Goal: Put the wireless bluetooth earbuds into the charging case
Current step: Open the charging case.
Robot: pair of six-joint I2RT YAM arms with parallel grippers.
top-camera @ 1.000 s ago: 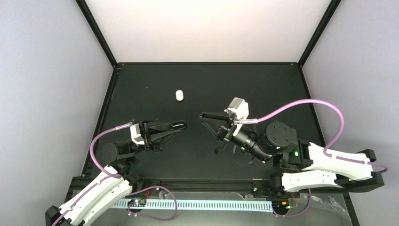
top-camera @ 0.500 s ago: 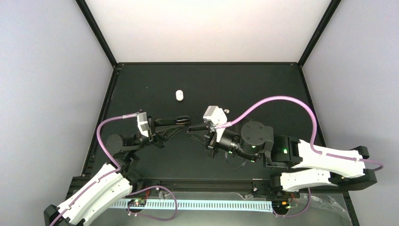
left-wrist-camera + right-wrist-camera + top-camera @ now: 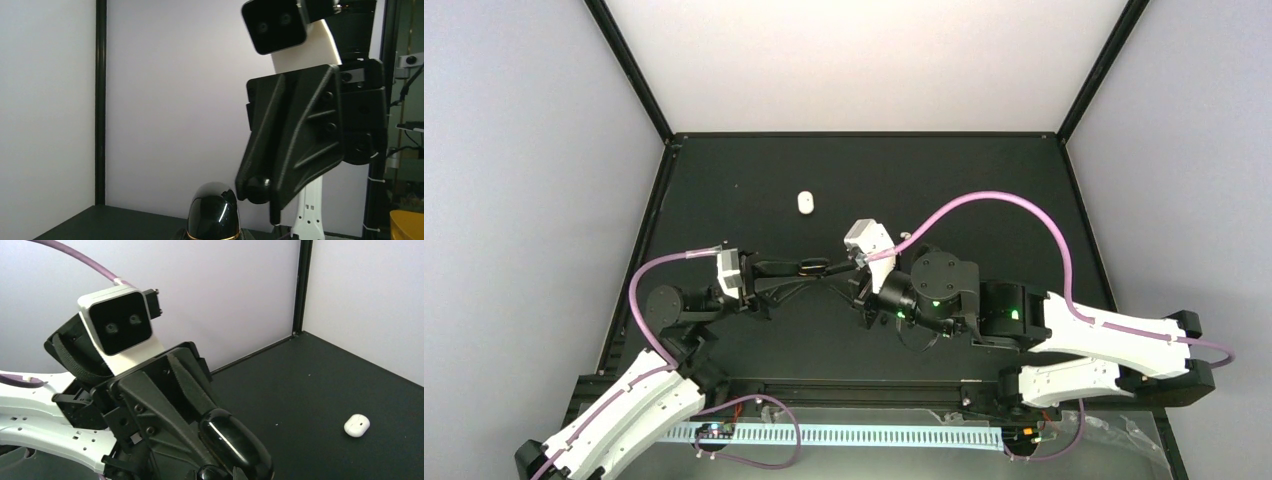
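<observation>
Left gripper point(image 3: 811, 267): clamped on glossy black case point(image 3: 235, 440). Right gripper point(image 3: 844, 270): tips facing it, just beside the case; jaw gap cannot be told. White earbud point(image 3: 805, 202): on table point(image 3: 984, 190) beyond both grippers, well apart.

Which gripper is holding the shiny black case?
The left gripper, shut on the glossy black case; the right gripper merely faces it, tips close by.

Glossy black charging case point(image 3: 214, 211), gold band, held aloft, small white earbud point(image 3: 804, 202) lying flat, well apart
</observation>
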